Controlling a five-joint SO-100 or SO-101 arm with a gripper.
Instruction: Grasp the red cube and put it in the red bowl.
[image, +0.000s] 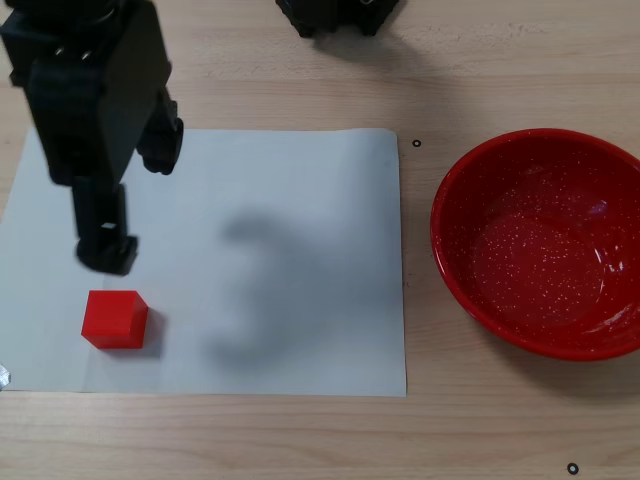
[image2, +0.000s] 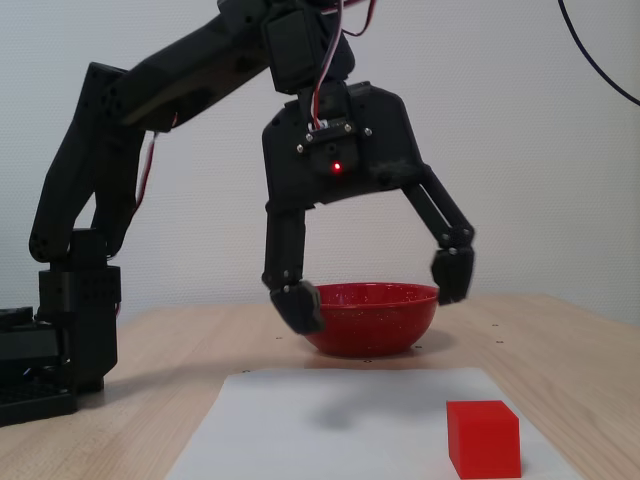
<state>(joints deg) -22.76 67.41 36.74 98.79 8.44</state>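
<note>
Pincer (image2: 375, 290) spread wide, empty, raised above paper (image: 300, 250); red cube (image: 114, 319) just below it, red bowl (image: 540, 240) well apart.

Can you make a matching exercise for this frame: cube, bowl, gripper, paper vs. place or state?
Things:
1. red cube
2. red bowl
3. gripper
4. white paper sheet

Place or state:
A. open wide, in the air above the sheet
B. empty, on bare wood to the right in the top-down fixed view
C. lying flat on the table
D. resting near the sheet's lower left corner in the top-down fixed view

Pairs: 1-D, 2-B, 3-A, 4-C
</note>
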